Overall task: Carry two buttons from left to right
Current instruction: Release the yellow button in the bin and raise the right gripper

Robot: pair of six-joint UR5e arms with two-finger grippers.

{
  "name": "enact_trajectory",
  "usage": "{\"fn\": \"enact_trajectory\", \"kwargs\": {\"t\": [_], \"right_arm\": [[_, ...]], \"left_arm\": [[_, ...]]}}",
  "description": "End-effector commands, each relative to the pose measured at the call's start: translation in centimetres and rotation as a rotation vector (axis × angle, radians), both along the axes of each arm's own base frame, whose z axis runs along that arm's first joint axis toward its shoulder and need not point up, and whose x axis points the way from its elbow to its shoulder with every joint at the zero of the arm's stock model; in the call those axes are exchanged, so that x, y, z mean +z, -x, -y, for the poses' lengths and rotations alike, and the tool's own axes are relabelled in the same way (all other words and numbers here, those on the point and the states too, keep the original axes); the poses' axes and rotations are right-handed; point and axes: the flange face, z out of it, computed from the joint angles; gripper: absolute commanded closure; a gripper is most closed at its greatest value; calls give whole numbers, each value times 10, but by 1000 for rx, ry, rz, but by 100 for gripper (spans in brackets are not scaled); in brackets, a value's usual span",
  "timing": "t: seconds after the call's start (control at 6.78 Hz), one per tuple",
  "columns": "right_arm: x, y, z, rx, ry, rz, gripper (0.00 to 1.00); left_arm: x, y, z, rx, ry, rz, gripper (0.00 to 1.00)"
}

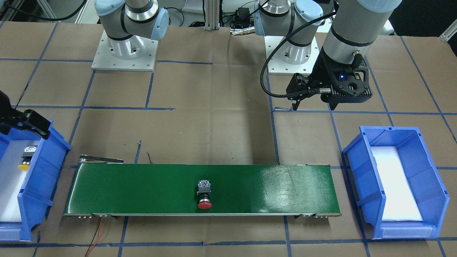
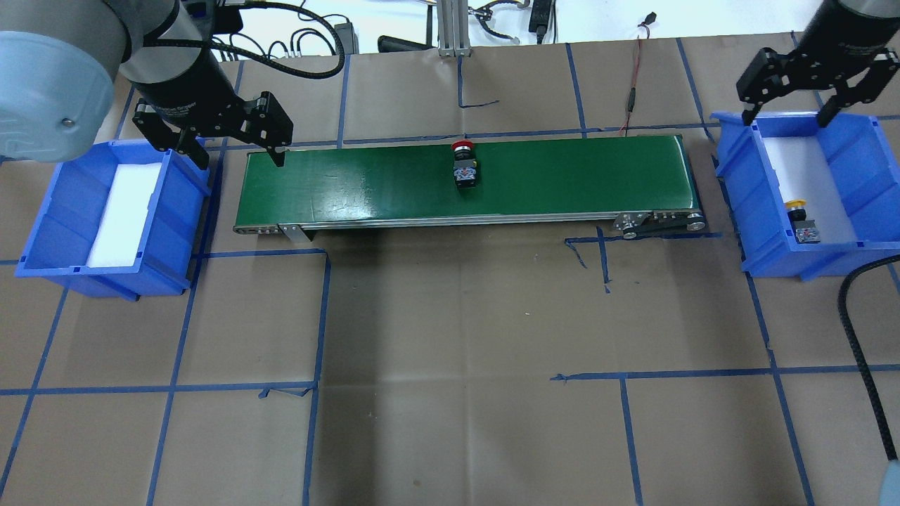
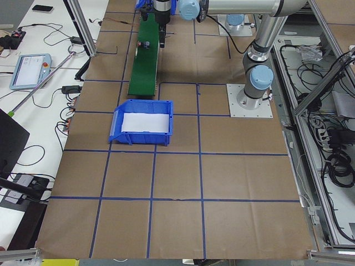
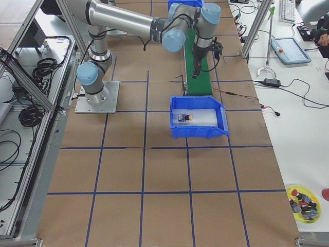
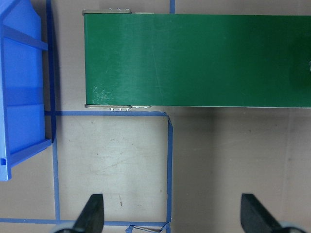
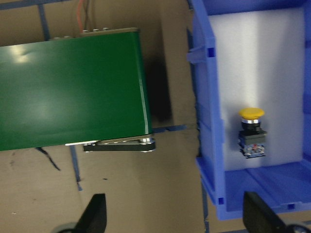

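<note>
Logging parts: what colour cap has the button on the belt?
Red: the button shows best in front-facing view.

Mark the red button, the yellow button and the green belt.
red button (image 2: 465, 169): overhead view, on its boxy body.
yellow button (image 6: 251, 132): right wrist view, on the neck under its cap.
green belt (image 2: 576, 176): overhead view, on bare surface right of the red button.

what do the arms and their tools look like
The left arm and right arm are silver-grey tubes with pale blue joint caps. The left tool and right tool are black, two fingers each. A black braided cable loops to the left wrist, beside a small blue light.
</note>
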Motion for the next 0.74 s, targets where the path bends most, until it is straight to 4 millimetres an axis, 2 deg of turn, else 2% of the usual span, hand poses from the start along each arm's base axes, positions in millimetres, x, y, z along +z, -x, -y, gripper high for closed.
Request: {"fn": "enact_trajectory", "kwargs": {"t": [0.0,0.15,0.59], "right_arm": [[12,-108,-6,122,94,-11,1],[9,-126,-8,151,115,-10,1],[1,-137,-15,167,139,58,1]], "left_arm": [[0,0,0,-1,0,0,0],[0,0,0,-1,0,0,0],[0,0,0,-1,2,0,0]]}}
